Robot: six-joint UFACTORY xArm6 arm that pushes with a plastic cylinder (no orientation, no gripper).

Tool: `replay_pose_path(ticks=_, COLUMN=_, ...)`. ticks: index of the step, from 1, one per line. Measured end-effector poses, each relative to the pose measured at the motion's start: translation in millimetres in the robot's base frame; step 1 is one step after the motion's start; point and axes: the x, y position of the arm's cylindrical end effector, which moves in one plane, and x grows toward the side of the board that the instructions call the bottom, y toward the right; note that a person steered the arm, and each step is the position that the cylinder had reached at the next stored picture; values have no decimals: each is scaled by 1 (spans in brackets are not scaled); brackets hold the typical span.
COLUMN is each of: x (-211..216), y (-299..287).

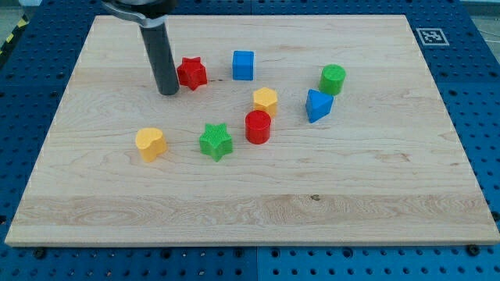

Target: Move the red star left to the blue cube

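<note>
The red star [192,72] lies on the wooden board near the view's top, left of centre. The blue cube [243,65] stands to its right, a small gap between them. My tip [168,90] rests on the board just left of the red star, close to or touching its left side. The dark rod rises from there to the view's top edge.
A yellow hexagon block [266,100], a red cylinder [258,126], a green star [216,141], a yellow heart [150,144], a blue triangular block [317,105] and a green cylinder [333,79] lie on the board [250,211]. A fiducial marker [431,36] sits at the top right corner.
</note>
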Motion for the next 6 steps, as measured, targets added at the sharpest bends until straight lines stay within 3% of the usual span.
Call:
replay_pose_path(ticks=3, x=-12, y=-6)
replay_pose_path(ticks=5, x=35, y=-11)
replay_pose_path(ticks=6, x=37, y=3)
